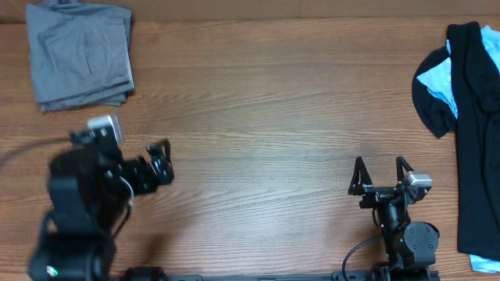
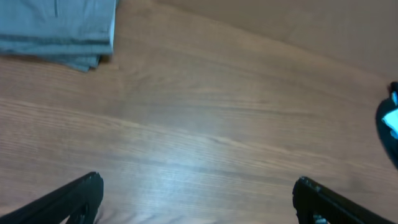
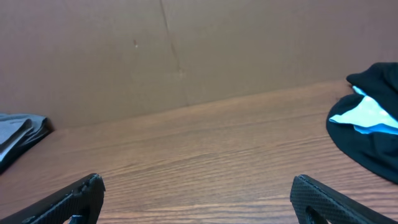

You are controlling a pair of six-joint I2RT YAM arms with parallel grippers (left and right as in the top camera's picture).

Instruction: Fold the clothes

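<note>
A folded grey garment lies at the table's far left corner; it also shows in the left wrist view and at the left edge of the right wrist view. An unfolded black and light-blue garment lies spread along the right edge; part of it shows in the right wrist view and a sliver in the left wrist view. My left gripper is open and empty over bare wood, below and right of the grey garment. My right gripper is open and empty near the front, left of the black garment.
The wooden table spans the view. A brown wall stands behind its far edge. The arm bases sit at the front edge.
</note>
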